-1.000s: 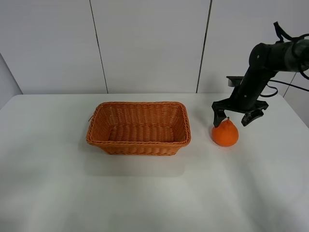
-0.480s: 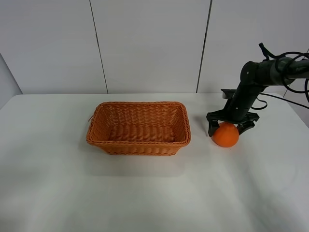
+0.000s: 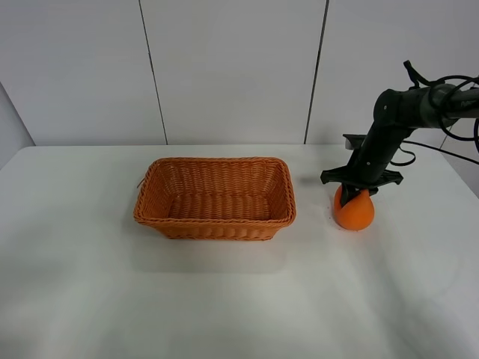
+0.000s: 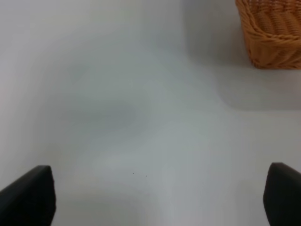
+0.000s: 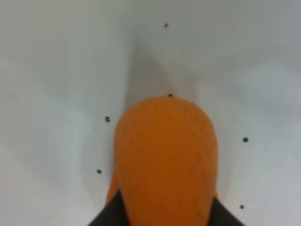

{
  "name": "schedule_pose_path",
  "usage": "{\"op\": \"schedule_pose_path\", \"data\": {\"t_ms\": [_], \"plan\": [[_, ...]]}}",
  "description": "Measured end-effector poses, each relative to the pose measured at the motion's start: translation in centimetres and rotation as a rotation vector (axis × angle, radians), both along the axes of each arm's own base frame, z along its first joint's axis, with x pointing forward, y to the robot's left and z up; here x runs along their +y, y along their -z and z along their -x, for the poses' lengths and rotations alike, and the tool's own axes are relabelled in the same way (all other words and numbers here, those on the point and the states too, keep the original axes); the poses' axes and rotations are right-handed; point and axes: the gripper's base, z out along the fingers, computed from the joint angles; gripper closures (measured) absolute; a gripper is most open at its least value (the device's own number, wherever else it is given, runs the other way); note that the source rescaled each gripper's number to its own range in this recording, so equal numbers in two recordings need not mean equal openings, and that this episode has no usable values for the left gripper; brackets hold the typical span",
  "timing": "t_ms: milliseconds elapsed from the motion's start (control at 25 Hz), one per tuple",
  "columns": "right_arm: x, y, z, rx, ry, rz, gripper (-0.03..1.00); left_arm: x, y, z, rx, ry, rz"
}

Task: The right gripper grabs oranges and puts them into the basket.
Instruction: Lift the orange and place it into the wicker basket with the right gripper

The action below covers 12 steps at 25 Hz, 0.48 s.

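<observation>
While resting on table (image 3: 224, 299) right of basket (image 3: 215, 161), orange (image 3: 354, 213) sits clamped between right gripper (image 3: 355, 197) fingers.

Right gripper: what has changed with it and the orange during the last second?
The right gripper came down from above the orange and closed its spread fingers on the fruit's upper part. The orange rests on the table at nearly the same spot; the wicker basket has not moved.

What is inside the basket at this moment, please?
Only its own woven floor shows inside the basket; no fruit. The near rim covers the inner front wall. The orange is outside, in the right gripper.
</observation>
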Motion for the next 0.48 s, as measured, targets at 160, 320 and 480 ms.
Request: {"op": "schedule_pose_path", "data": {"t_ms": [160, 320, 480], "plan": [[0.0, -1.9, -0.7, 0.006, -0.015, 0.003, 0.97, 0.0, 0.0, 0.0, 0.000, 0.000, 0.000], [0.1, -6.1, -1.7, -0.069, -0.029, 0.006, 0.97, 0.0, 0.0, 0.0, 0.000, 0.000, 0.000], [0.3, -11.3, -2.0, -0.168, -0.054, 0.031, 0.97, 0.0, 0.0, 0.0, 0.000, 0.000, 0.000]]}}
